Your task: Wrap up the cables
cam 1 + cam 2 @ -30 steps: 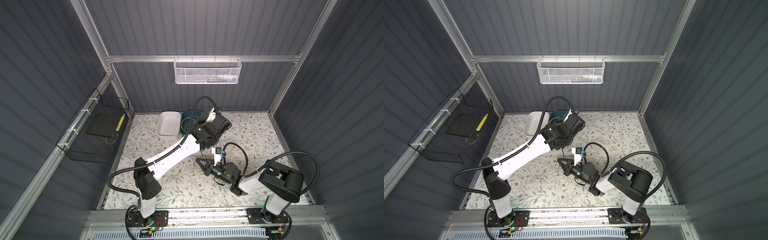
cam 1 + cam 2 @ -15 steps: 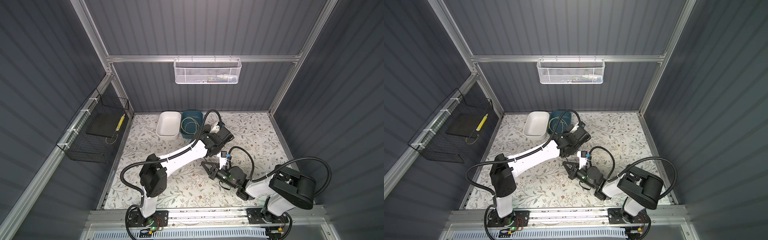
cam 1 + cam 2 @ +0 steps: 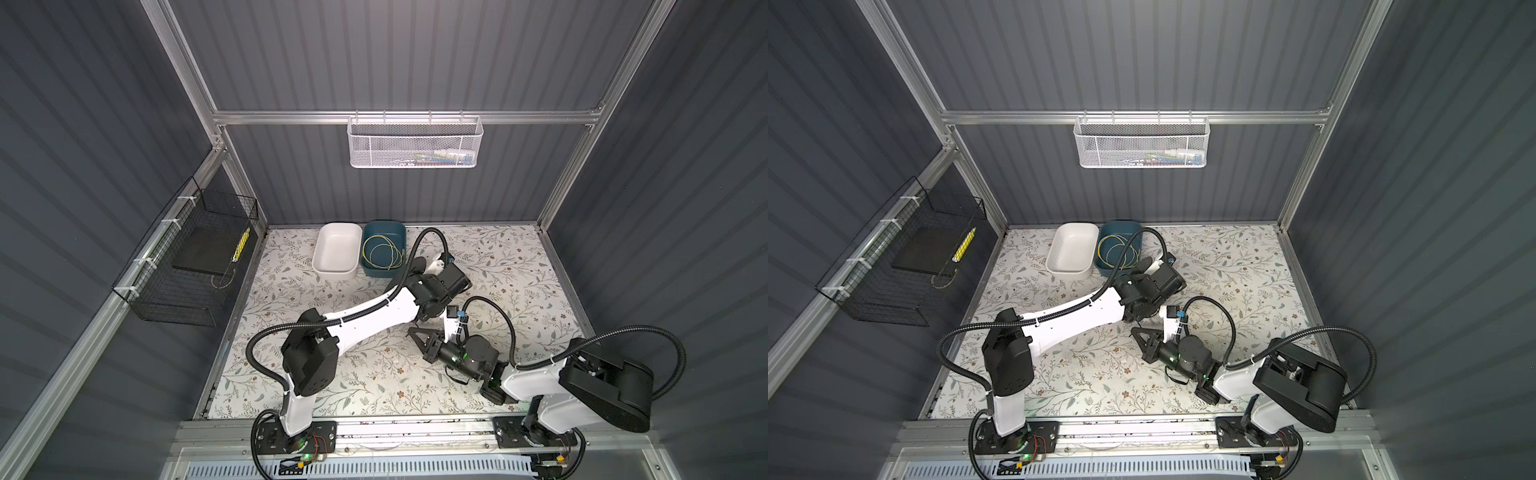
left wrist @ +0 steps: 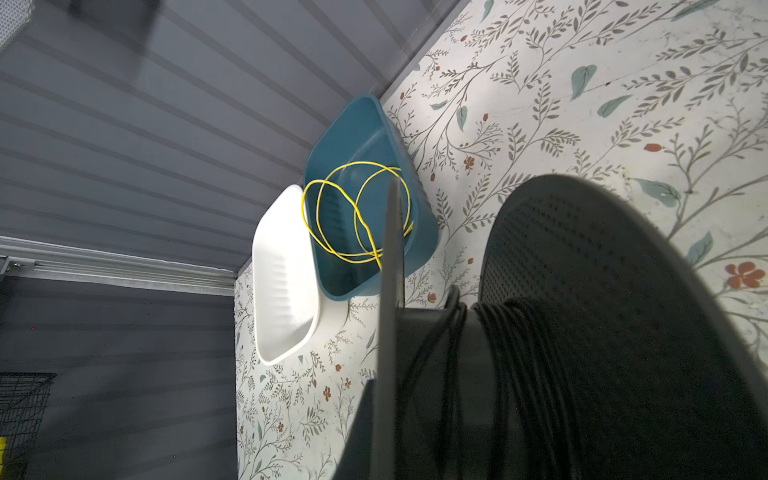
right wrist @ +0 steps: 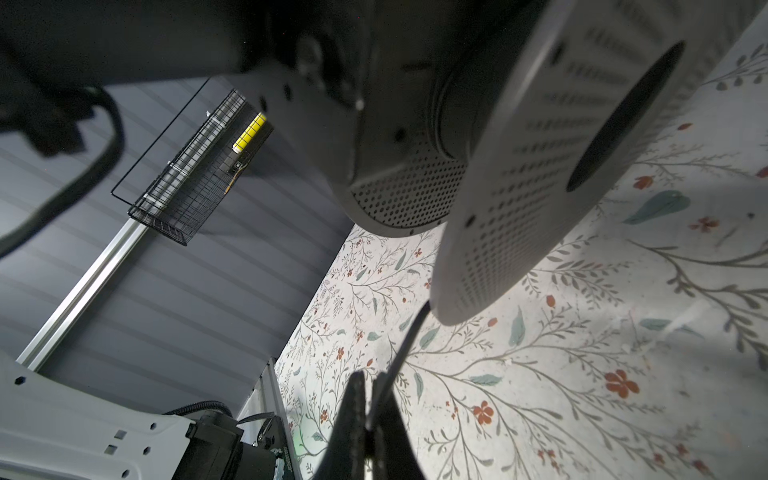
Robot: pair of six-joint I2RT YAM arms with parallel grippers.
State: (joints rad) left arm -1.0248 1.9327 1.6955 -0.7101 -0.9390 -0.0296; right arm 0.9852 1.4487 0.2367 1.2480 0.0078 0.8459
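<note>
From my seat, both top views show the floral table (image 3: pixel 511 257) walled in at the back and on both sides. The right part and the lower left of the mat lie bare. That is the open room I have. The middle is crowded, with both wrists close together there.

Along the back edge the white tray (image 3: pixel 336 249) and the teal bin (image 3: pixel 383 272) sit touching side by side. The yellow wire (image 3: pixel 382 253) lies loosely coiled inside the bin. The left arm's wrist is just beside the bin's lower right corner. A black mesh basket (image 3: pixel 183 270) hangs on the left wall, and a white mesh basket (image 3: pixel 415 141) hangs on the back rail, both well clear of the arms.

In the left wrist view the left gripper (image 4: pixel 376 407) looks clamped tight on the thin near flange of the spool (image 4: pixel 602 332), which it carries off the table. The black wire (image 4: pixel 511 374) is wound round the hub.

The right gripper (image 3: pixel 413 331) sits low, just below the left wrist in the top views. Its jaws are pinched together on a strand of the black wire. In the right wrist view that strand runs up from between the fingers (image 5: pixel 353 415) to the rim of the spool.
</note>
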